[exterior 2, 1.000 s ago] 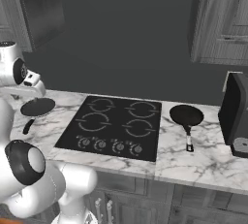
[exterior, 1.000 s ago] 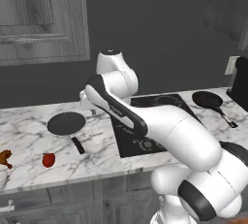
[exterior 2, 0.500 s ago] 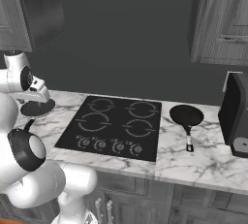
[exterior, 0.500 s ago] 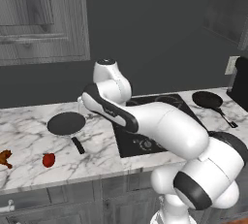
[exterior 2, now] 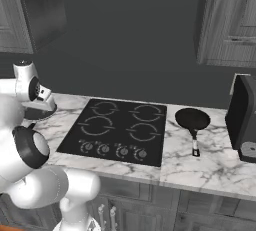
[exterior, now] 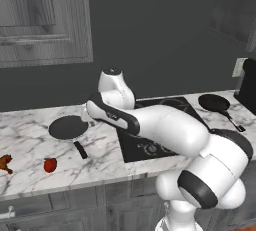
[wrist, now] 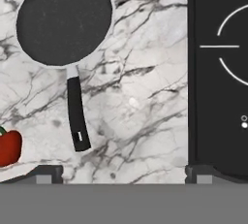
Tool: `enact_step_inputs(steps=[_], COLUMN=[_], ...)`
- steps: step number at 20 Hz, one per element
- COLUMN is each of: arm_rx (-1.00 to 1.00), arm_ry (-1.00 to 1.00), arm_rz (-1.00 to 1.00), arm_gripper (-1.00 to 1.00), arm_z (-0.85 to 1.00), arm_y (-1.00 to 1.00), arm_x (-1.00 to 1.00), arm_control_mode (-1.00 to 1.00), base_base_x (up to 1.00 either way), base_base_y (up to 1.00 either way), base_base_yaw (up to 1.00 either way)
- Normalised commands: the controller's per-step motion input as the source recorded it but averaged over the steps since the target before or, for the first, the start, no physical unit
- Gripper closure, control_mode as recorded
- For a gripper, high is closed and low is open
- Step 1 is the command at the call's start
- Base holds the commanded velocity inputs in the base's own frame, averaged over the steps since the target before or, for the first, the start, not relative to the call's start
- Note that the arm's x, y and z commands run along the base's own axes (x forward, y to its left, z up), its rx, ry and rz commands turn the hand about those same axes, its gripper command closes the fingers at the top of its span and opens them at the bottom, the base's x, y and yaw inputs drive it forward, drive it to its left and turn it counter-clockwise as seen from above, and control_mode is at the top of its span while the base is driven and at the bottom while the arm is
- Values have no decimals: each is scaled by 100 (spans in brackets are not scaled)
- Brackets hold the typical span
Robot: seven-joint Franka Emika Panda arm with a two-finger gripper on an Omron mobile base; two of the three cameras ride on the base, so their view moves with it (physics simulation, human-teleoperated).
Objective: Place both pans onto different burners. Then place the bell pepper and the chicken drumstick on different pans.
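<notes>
Looking down from the hand camera, the gripper (wrist: 124, 173) hangs above bare marble counter (wrist: 140, 102) with its jaws spread wide and nothing between them. One pan (wrist: 64, 19) lies on the counter at upper left of this view, its black handle (wrist: 77, 120) pointing toward the camera. The bell pepper (wrist: 8, 147) sits on the counter near the handle tip, apart from it. The cooktop (wrist: 218, 72) edge runs along the right side, with white burner (wrist: 232, 48) rings visible.

From the left base view, the same pan (exterior: 67, 127) rests on the marble left of the cooktop (exterior: 150, 147), the bell pepper (exterior: 50, 165) lies in front of it, and the chicken drumstick (exterior: 5, 162) lies farther left. The second pan (exterior: 214, 103) sits on the counter right of the cooktop; the right base view shows it (exterior 2: 192, 120) beside a dark appliance (exterior 2: 242, 120).
</notes>
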Motion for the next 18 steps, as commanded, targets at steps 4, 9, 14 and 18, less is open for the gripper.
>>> enact_step_inputs(steps=[4,9,14,18], arm_rx=[0,-1,0,0], arm_ry=[0,0,0,1], arm_rz=[0,-2,0,0], arm_gripper=[-100,-100,-100,-100], arm_z=[-16,-21,-11,-4], arm_y=[27,52,37,22], arm_x=[5,2,0,0], arm_control_mode=[-100,-100,-100,-100], base_base_x=[0,0,0,0], base_base_y=[0,0,0,0], base_base_yaw=[0,0,0,0])
